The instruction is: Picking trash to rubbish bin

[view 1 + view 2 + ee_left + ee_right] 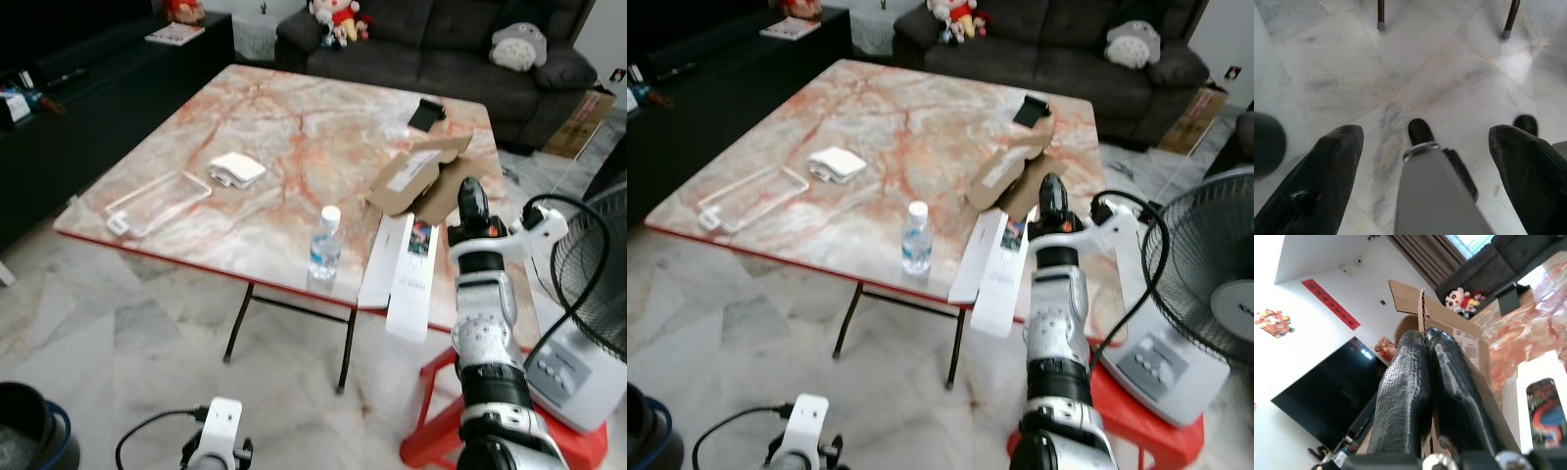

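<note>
- Left eye view: a marble-patterned folding table (284, 127) takes up the upper middle of the frame. On it lie a clear plastic tray (157, 203) at left, a white packet (237, 168) just right of that, a water bottle (325, 245) near the front edge, and a long white carton (409, 274) overhanging that edge. The right gripper (471, 196) reaches up at centre right to a torn cardboard box (419, 173) at the table's right side. The rim of a dark rubbish bin (29, 431) shows at lower left, on the floor and well apart from the table. Judging by this, the task is at an early stage: most of the trash in view is on the table and only some clear plastic can be seen inside the bin.
- Right eye view: the same scene, with the box more plainly behind the black fingers.
- Left wrist view: the left gripper (1430, 161) hangs over pale floor tiles, its fingers (1317, 181) spread wide with nothing between them. This is the view that settles its state.
- Right wrist view: the right gripper's two fingers are pressed together on a thin edge of the box flap, a pinch the head views cannot confirm.
</note>
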`<state>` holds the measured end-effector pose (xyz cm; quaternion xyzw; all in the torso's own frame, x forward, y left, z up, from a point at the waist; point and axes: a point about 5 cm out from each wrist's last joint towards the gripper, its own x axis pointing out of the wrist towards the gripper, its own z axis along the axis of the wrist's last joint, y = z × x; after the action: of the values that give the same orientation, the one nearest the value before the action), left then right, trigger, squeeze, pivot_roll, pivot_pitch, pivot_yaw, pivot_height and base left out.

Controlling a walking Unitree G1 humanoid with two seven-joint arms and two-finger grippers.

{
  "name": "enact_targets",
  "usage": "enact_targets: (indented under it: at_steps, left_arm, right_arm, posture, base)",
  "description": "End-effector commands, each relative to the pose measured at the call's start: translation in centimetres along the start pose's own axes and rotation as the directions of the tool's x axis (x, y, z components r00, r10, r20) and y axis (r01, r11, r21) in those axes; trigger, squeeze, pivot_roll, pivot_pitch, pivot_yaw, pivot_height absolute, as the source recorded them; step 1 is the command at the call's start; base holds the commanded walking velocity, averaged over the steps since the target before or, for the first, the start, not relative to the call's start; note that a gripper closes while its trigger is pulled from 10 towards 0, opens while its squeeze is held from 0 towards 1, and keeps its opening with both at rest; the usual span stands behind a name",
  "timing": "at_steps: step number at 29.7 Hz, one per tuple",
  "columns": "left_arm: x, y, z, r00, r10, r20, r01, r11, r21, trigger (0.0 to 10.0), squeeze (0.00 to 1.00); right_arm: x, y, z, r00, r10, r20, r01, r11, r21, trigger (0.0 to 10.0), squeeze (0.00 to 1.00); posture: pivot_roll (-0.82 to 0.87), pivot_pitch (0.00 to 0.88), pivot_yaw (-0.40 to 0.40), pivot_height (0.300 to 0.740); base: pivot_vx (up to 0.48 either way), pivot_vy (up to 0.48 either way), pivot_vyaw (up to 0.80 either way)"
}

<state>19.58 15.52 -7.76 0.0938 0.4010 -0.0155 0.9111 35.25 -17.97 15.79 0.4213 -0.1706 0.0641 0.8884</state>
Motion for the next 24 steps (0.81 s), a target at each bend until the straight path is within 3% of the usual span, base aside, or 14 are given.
enact_targets:
  at_steps: [1, 16, 24]
  left_arm:
    - [-0.07, -0.16, -0.22, 1.000, 0.002, -0.006, -0.002, 1.000, 0.000, 10.0, 0.00]
    - [-0.08, -0.14, -0.29, 1.000, 0.005, -0.009, -0.005, 1.000, 0.001, 10.0, 0.00]
    - [-0.13, -0.02, -0.52, 1.000, 0.017, -0.018, -0.017, 1.000, 0.000, 10.0, 0.00]
  right_arm:
    - [-0.02, -0.07, 0.68, 1.000, 0.004, 0.021, -0.004, 1.000, -0.004, 10.0, 0.00]
    - [-0.18, -0.11, 0.63, 1.000, 0.000, 0.019, 0.000, 1.000, -0.001, 10.0, 0.00]
    - [-0.19, -0.14, 0.65, 1.000, -0.004, 0.019, 0.004, 1.000, -0.004, 10.0, 0.00]
  posture:
    - [-0.07, 0.000, -0.059, 0.740]
    - [-0.07, 0.000, -0.058, 0.740]
    - [-0.06, 0.002, -0.060, 0.740]
  base:
    - [-0.292, 0.000, 0.00]
    - [-0.289, 0.000, 0.00]
    - [0.000, 0.000, 0.00]
